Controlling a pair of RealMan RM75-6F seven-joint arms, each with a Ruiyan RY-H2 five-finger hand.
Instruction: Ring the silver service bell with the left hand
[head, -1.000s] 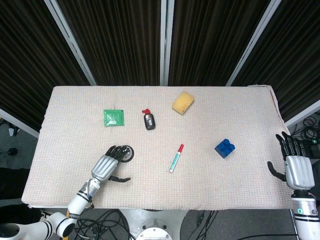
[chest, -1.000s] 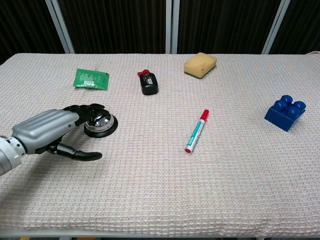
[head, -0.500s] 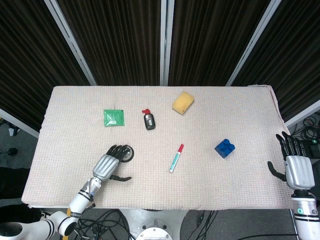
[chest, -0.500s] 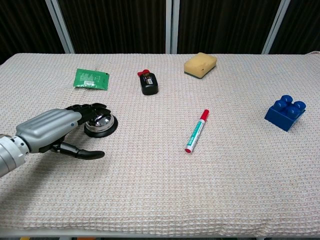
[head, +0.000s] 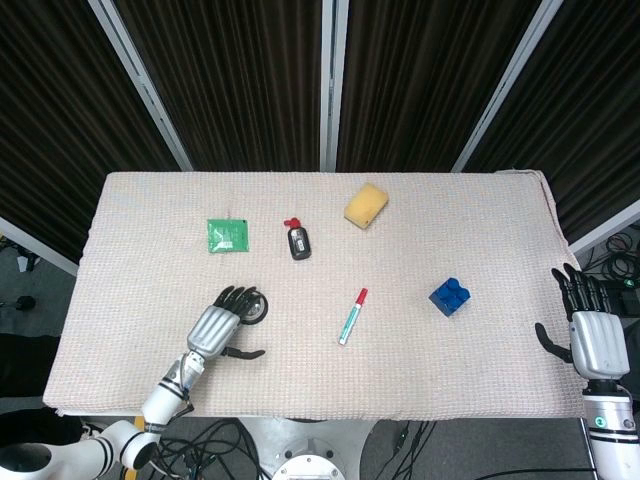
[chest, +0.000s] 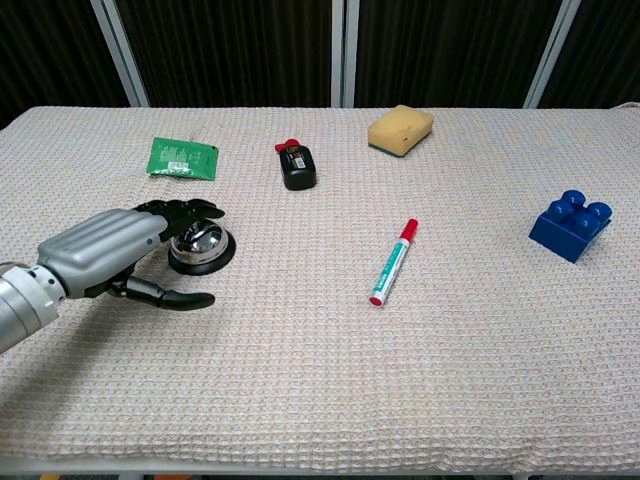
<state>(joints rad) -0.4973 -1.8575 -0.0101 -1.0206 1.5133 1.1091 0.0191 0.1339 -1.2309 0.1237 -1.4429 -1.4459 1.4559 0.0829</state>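
The silver service bell (chest: 203, 246) on its black base stands on the left part of the cloth, seen partly hidden by fingers from the head camera (head: 258, 308). My left hand (chest: 100, 252) lies palm down just left of it, also seen in the head view (head: 216, 327). Its dark fingertips (chest: 193, 208) reach over the bell's dome, and the thumb (chest: 178, 298) sticks out sideways in front of the base. I cannot tell whether the fingers touch the dome. It holds nothing. My right hand (head: 592, 338) hangs off the table's right edge, fingers apart and empty.
A green packet (chest: 183, 158) and a black bottle with a red cap (chest: 296, 166) lie behind the bell. A red-capped marker (chest: 394, 262) lies mid-table, a yellow sponge (chest: 400, 129) at the back, a blue brick (chest: 570, 225) to the right.
My left hand has crept forward and a little to the right, so its fingertips now reach further over the bell. The right hand has not moved.
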